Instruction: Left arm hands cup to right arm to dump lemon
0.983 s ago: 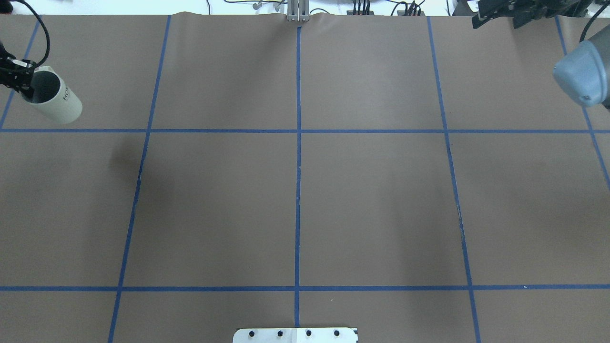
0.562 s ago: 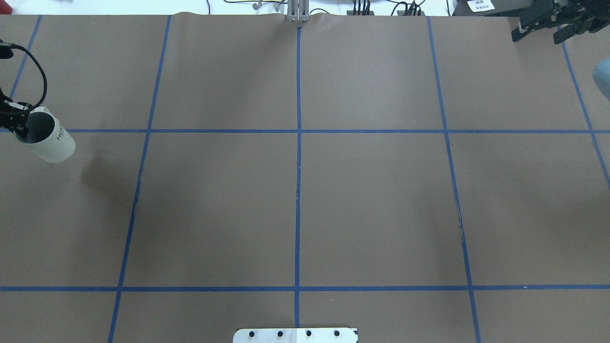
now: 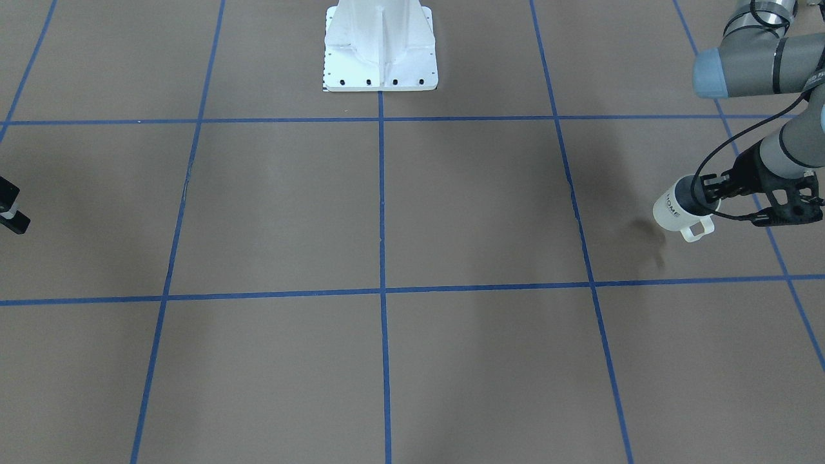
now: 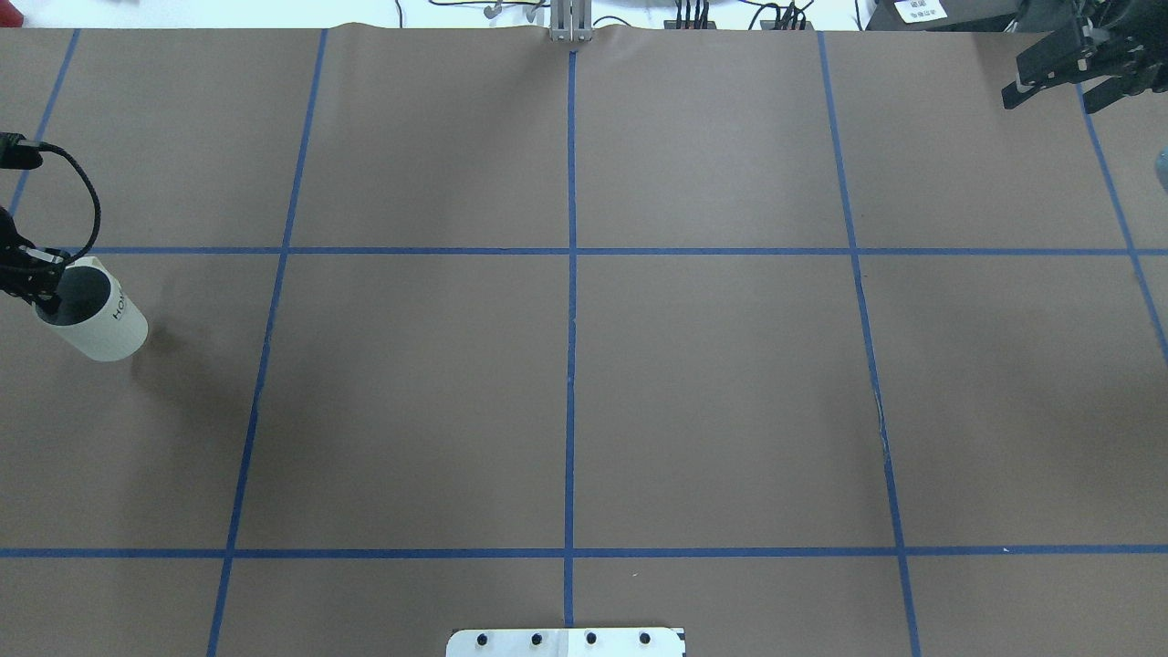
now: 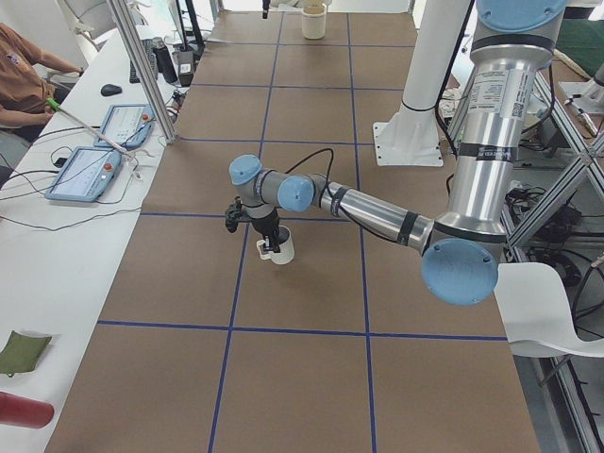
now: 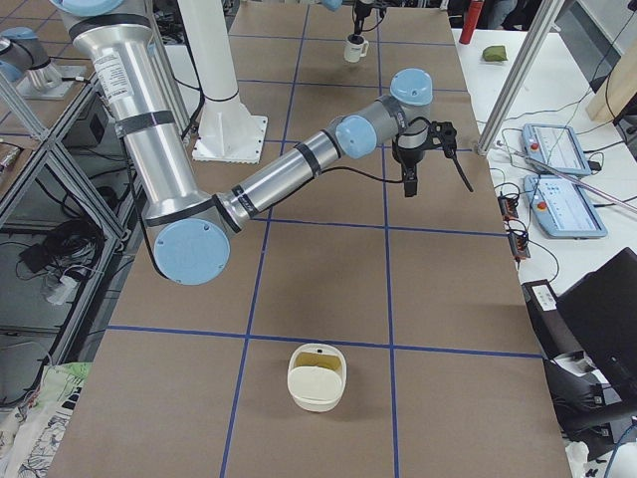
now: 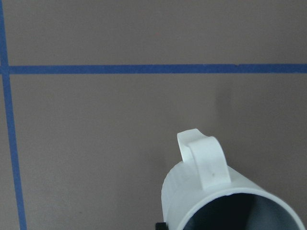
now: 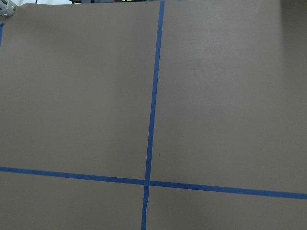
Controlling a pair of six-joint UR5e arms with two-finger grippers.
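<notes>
The white smooth cup [image 4: 96, 319] with black "HOME" lettering hangs at the table's far left, low over the brown cover. My left gripper [image 4: 41, 278] is shut on its rim. The cup also shows in the front-facing view [image 3: 675, 211], in the left side view [image 5: 279, 251] and in the left wrist view [image 7: 225, 196], handle up. Its inside looks dark grey, and the lemon is hidden. My right gripper [image 4: 1063, 73] is open and empty over the far right corner, and it shows in the right side view [image 6: 430, 171].
A cream bowl-like container [image 6: 317, 376] stands on the table's right end. The white robot base [image 3: 380, 48] stands at the middle of the near edge. Blue tape lines divide the brown table cover [image 4: 712, 392]. Operator tablets [image 5: 94, 160] lie beyond the far edge.
My left gripper has carried the cup toward the robot's side and lower, its shadow now close beside it. My right gripper has moved toward the right edge.
</notes>
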